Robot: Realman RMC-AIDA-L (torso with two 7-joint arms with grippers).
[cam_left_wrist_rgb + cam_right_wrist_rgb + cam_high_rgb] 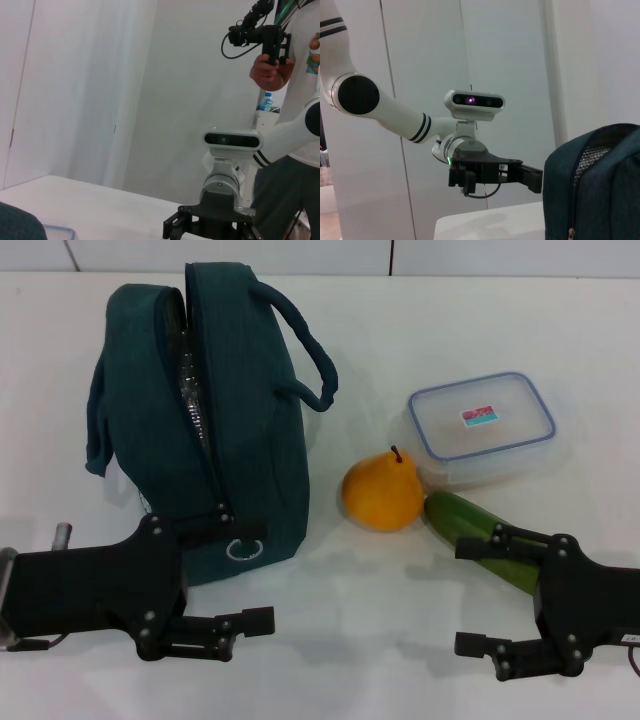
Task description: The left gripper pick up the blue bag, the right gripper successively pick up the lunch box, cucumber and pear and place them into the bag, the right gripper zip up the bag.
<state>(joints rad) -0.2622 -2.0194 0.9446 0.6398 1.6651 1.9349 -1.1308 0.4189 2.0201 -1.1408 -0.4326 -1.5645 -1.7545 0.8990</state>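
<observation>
A blue bag (215, 430) stands upright on the white table (350, 610), unzipped. To its right lie a pear (382, 492), cucumber (480, 540) and lunch box (482, 425). The left gripper (262, 575) and right gripper (468, 597) hover nearby, both released.

The blue bag (225, 430) stood upright on the table (400, 590), toward the robot's left. To its right lay the pear (382, 492), with the lunch box (482, 425) behind and right of it. The cucumber (480, 537) lay just right of the pear, before the lunch box. The left pincer (245, 580) hovered before the bag, the right pincer (475, 595) over the cucumber's near end.
</observation>
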